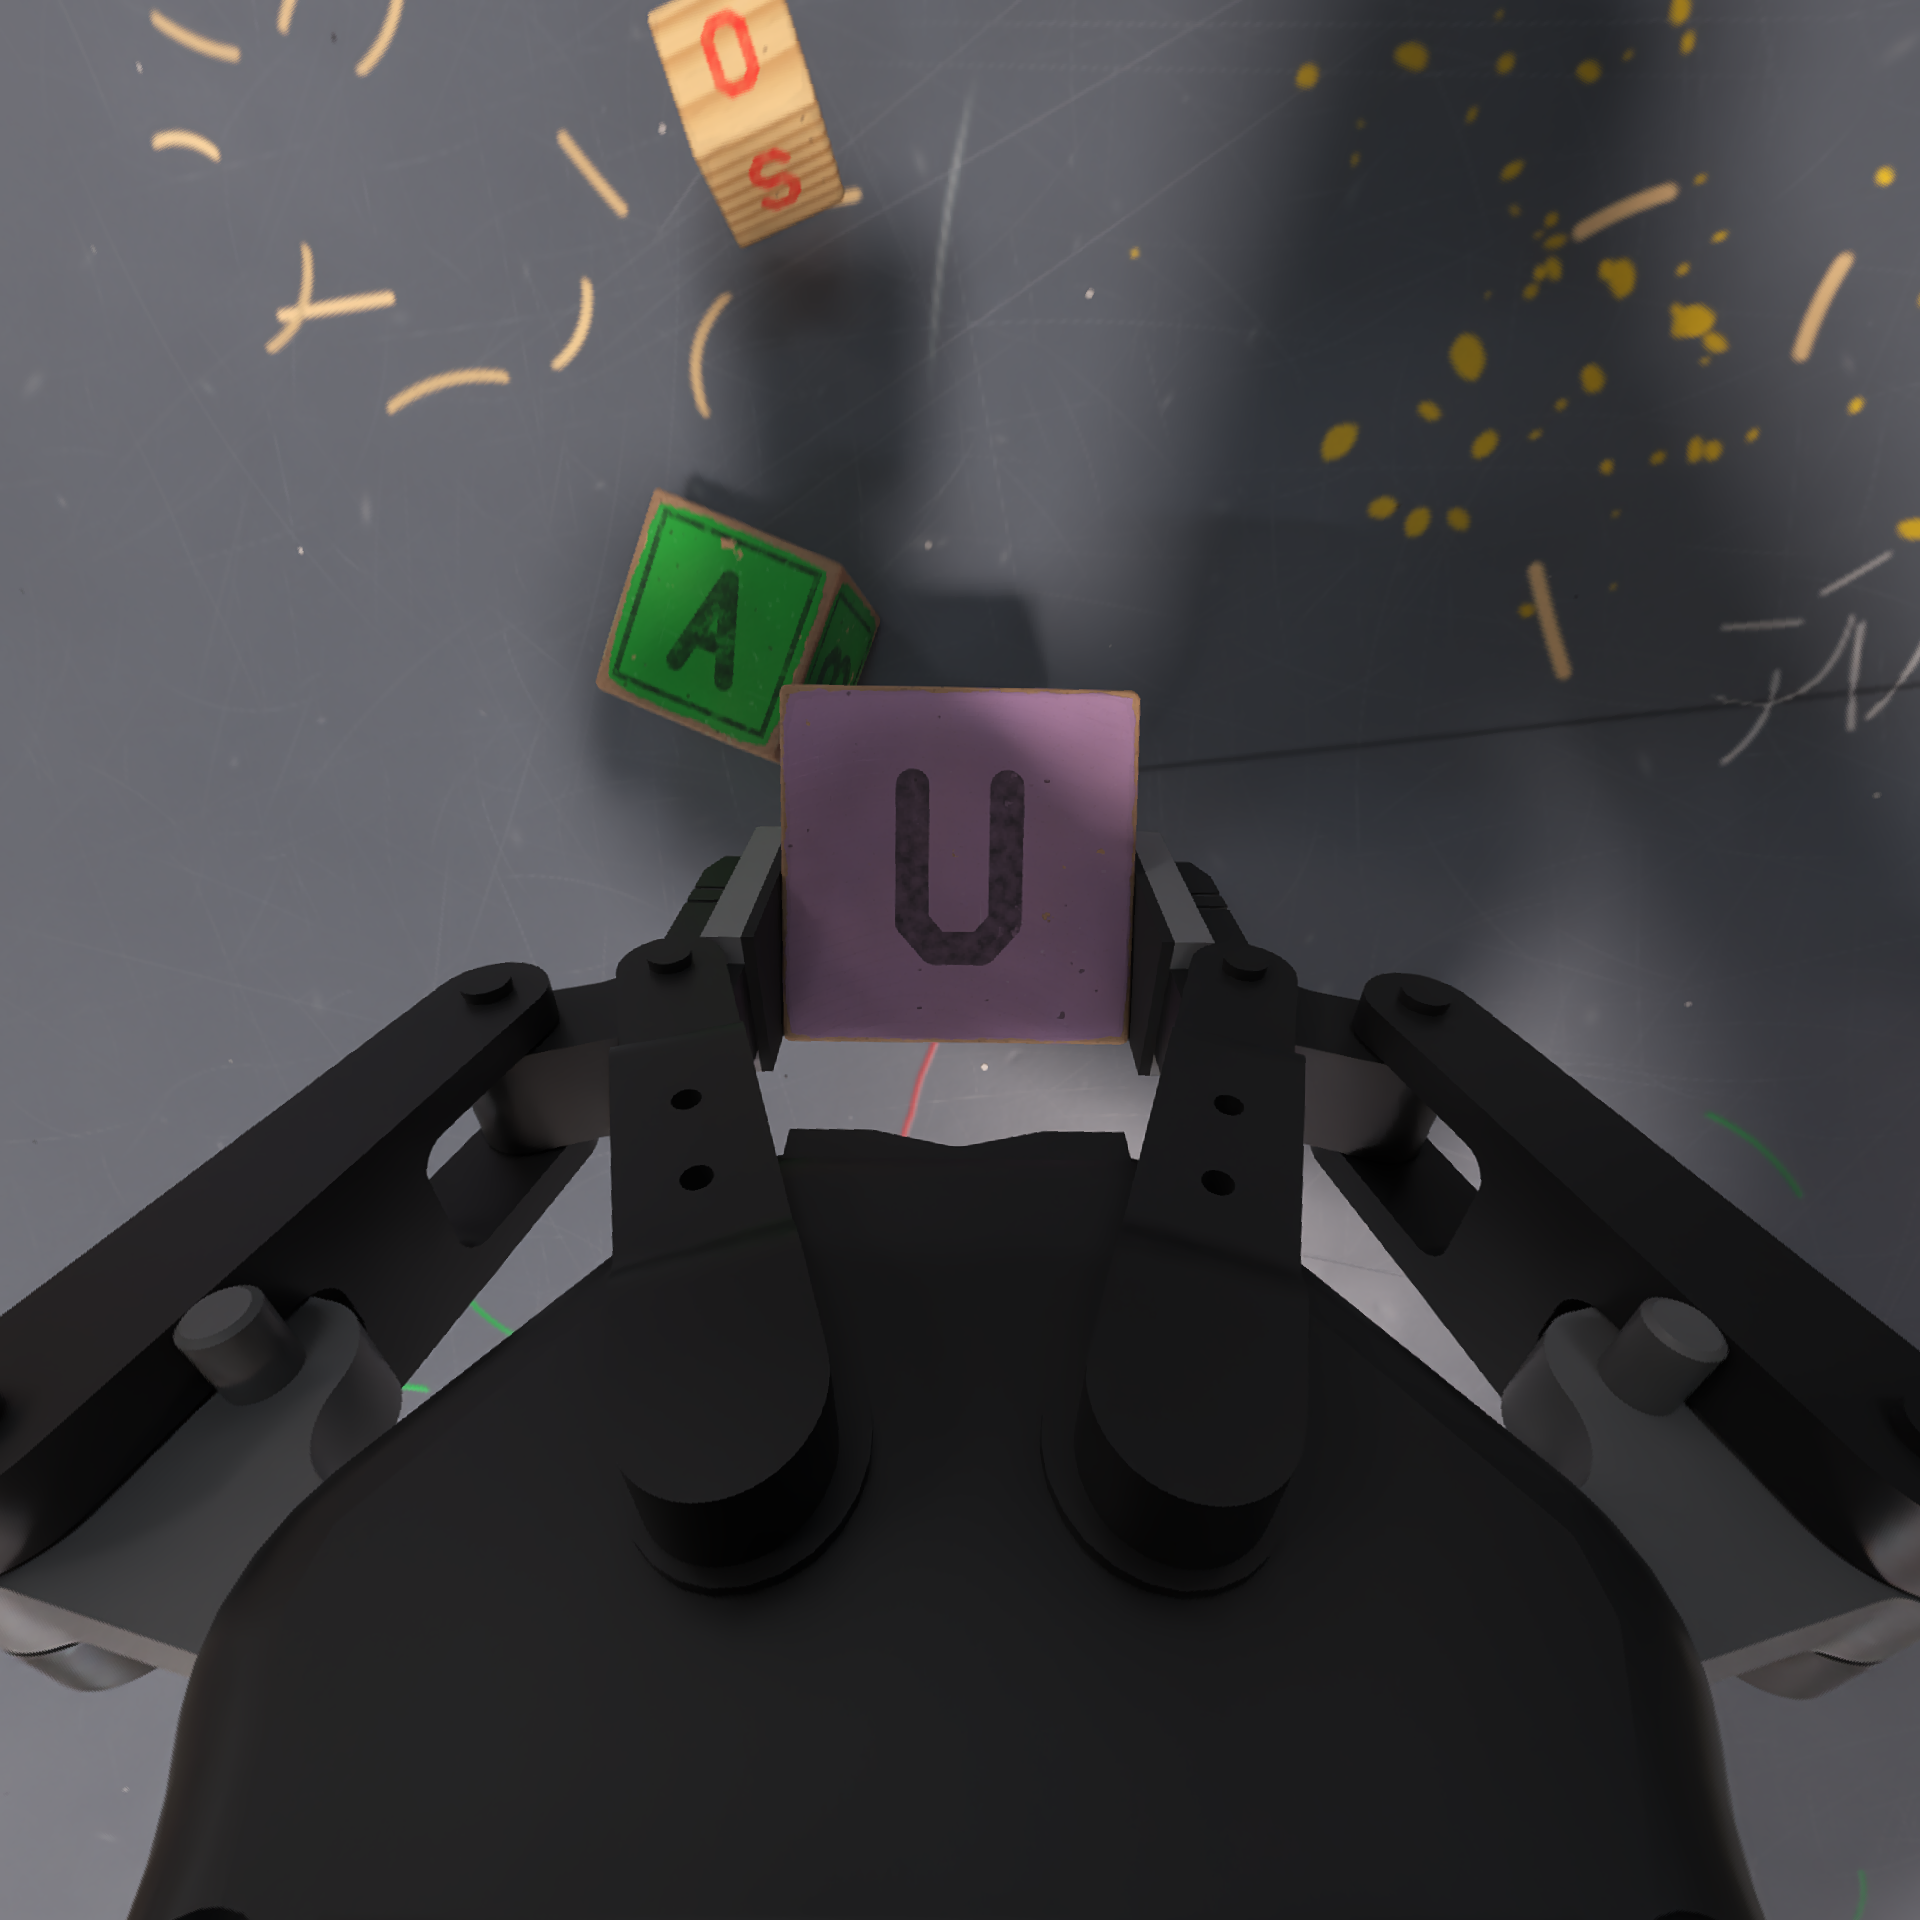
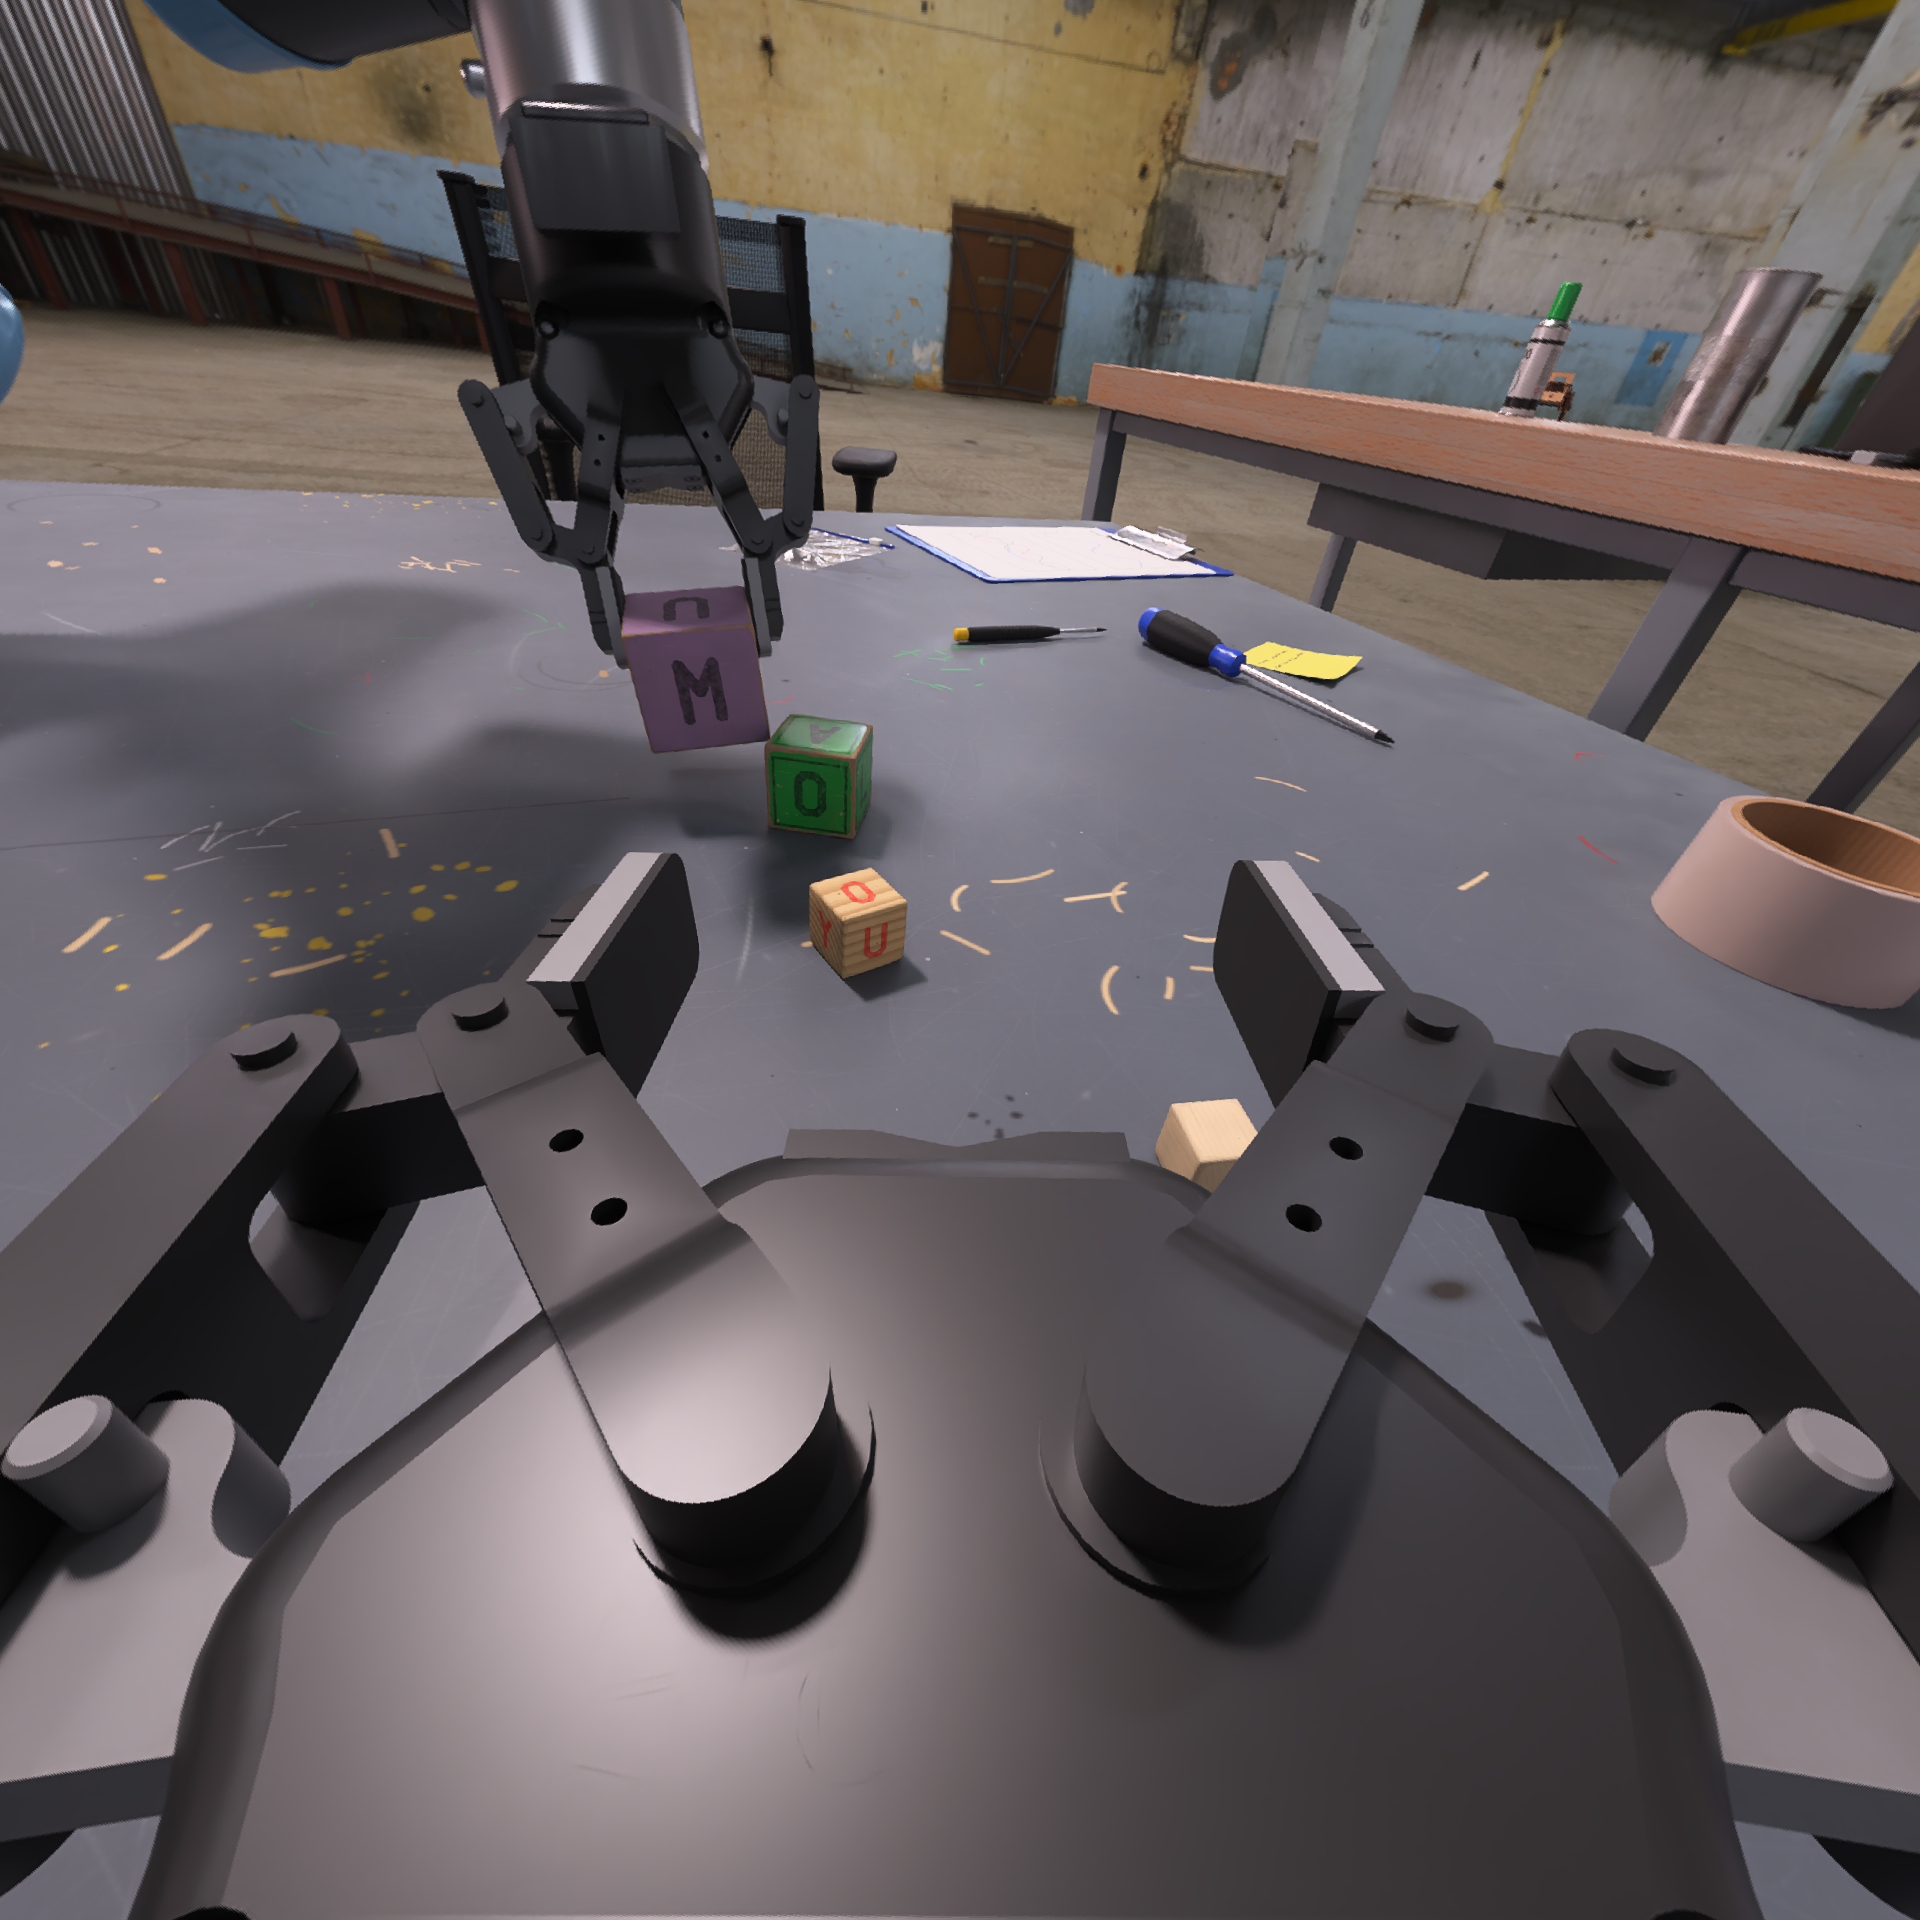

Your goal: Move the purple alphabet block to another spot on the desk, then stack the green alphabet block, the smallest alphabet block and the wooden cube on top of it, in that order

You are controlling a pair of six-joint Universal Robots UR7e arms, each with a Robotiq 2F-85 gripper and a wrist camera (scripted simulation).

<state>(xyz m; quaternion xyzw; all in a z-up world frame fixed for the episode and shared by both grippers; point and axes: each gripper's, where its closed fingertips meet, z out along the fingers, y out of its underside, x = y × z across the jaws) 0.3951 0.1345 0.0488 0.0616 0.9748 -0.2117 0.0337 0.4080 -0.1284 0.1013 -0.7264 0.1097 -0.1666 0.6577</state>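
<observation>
Both views are sharp throughout, with no motion blur. Wide-angle distortion bows the edges, stretching each claw's linkages outward. Light falls from above and is soft: the worktop (image 2: 1039, 790) carries broad, diffuse shadows of the arm, darkest at left in the right wrist view. The left wrist view is dimmer, with half the purple alphabet block (image 1: 957, 864) shaded.

place: workshop in an old industrial hall | walls (image 2: 1039, 114): far, peeling yellow and blue paint | desk (image 2: 1039, 1039): near, grey, scratched, paint-spattered | tools: screwdriver (image 2: 1247, 670) far right, tape roll (image 2: 1797, 899) right | workbench (image 2: 1507, 447): far right, wooden
</observation>
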